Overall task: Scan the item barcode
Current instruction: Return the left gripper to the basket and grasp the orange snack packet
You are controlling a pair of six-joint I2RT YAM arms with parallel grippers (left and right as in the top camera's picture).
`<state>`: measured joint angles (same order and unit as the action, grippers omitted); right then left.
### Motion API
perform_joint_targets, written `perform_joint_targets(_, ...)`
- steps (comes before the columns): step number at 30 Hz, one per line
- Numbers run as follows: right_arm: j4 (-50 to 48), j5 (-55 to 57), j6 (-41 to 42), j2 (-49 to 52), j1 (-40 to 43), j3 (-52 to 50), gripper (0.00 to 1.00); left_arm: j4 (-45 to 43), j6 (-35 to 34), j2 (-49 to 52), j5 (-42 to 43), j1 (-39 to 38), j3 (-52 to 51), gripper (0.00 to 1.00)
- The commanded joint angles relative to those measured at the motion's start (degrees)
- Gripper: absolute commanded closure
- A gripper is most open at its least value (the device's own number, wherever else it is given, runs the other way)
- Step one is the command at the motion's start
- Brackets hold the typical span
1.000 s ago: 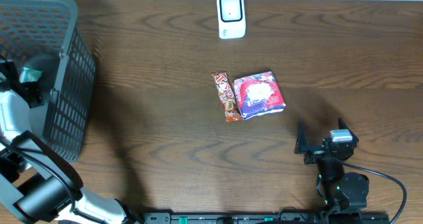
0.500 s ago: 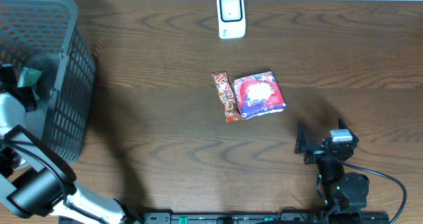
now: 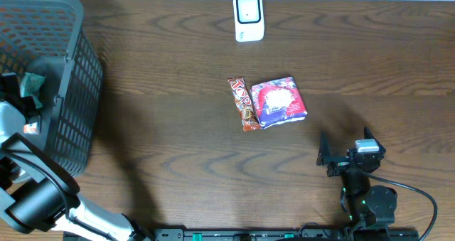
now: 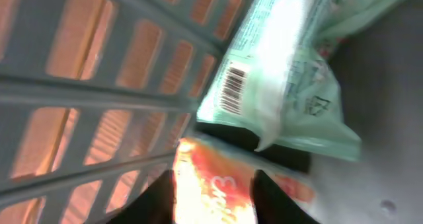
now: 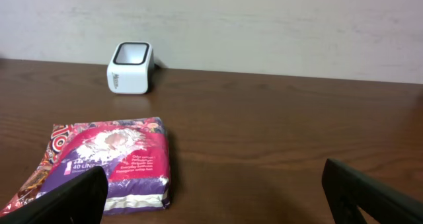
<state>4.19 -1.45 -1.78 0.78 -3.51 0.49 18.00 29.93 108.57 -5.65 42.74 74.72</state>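
Dark left fingers [image 4: 164,204]: down inside the grey plastic basket [image 4: 99,92], one on each side of an orange-red packet [image 4: 215,184]. Partly drawn in toward that packet; contact with it cannot be told from the blurred wrist view. Just beyond the orange-red packet: a pale green packet [image 4: 284,85], lying with its barcode [image 4: 230,92] facing the camera, close to the slatted basket wall. Seen from overhead, basket at the left edge of the wooden surface [image 3: 178,141], with the green packet visible inside it.

Dark right fingers [image 5: 66,197]: spread wide apart, nothing between them, well above the front right of the surface. Ahead of them and to the left: a purple and red pack of liners, lying flat. Just beside its left edge: a red-brown chocolate bar [image 3: 242,104]. Both near the middle of the surface, well apart from the basket. At the far edge, near the wall: a white barcode scanner [image 5: 130,67], standing upright with a dark-rimmed window, well apart from the pack of liners and the bar.
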Motion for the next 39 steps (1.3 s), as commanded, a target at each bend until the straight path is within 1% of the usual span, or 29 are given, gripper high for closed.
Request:
perform_joint_targets(1,0.1,0.3,-0.4,-0.1,-0.2,-0.1,0.01,0.9,-0.2,0.7,3.3,0.2,0.5,0.7)
perform_joint_targets(3,0.1,0.3,-0.4,-0.1,-0.2,-0.1,0.01,1.4,-0.2,0.7,3.6,0.2,0.5,0.73)
perform_joint_targets(8,0.1,0.3,-0.4,-0.1,-0.2,-0.1,0.01,2.6,-0.2,0.7,3.6,0.2,0.5,0.73)
perform_joint_targets(9,0.1,0.3,-0.4,-0.1,-0.2,-0.1,0.01,2.9,-0.5,0.7,3.6,0.2,0.5,0.7)
perform_joint_targets(10,0.1,0.3,-0.4,-0.1,-0.2,-0.1,0.01,3.0,-1.7,0.7,3.6,0.2,0.5,0.54)
perform_joint_targets(11,0.1,0.3,-0.4,-0.1,-0.2,-0.1,0.01,3.0,-3.5,0.7,3.6,0.2,0.5,0.41)
perform_joint_targets(15,0.1,0.3,-0.4,-0.1,-0.2,-0.1,0.01,2.9,-13.4,0.7,3.7,0.2,0.5,0.41)
perform_joint_targets(19,0.1,0.3,-0.4,-0.1,-0.2,-0.1,0.01,2.4,-17.4,0.7,3.8,0.2,0.5,0.41)
perform_joint_targets(20,0.1,0.3,-0.4,-0.1,-0.2,-0.1,0.01,2.2,-18.4,0.7,3.8,0.2,0.5,0.34)
perform_joint_targets(21,0.1,0.3,-0.4,-0.1,-0.2,-0.1,0.01,2.0,-19.3,0.7,3.8,0.2,0.5,0.24)
perform_joint_targets(23,0.1,0.3,-0.4,-0.1,-0.2,-0.1,0.01,1.7,-22.3,0.8,3.8,0.2,0.5,0.23)
perform_joint_targets(27,0.1,0.3,-0.4,-0.1,-0.2,-0.1,0.01,0.8,-30.9,0.8,3.7,0.2,0.5,0.22)
perform_joint_targets(30,0.1,0.3,-0.4,-0.1,-0.2,-0.1,0.01,0.2,-39.4,0.8,3.5,0.2,0.5,0.22)
perform_joint_targets(33,0.1,0.3,-0.4,-0.1,-0.2,-0.1,0.01,0.1,-49.4,0.8,3.3,0.2,0.5,0.22)
perform_joint_targets(35,0.1,0.3,-0.4,-0.1,-0.2,-0.1,0.01,0.1,-57.3,0.8,3.3,0.2,0.3,0.22)
perform_joint_targets(39,0.1,0.3,-0.4,-0.1,-0.2,-0.1,0.01,0.2,-65.8,0.8,1.7,0.2,-0.5,0.23)
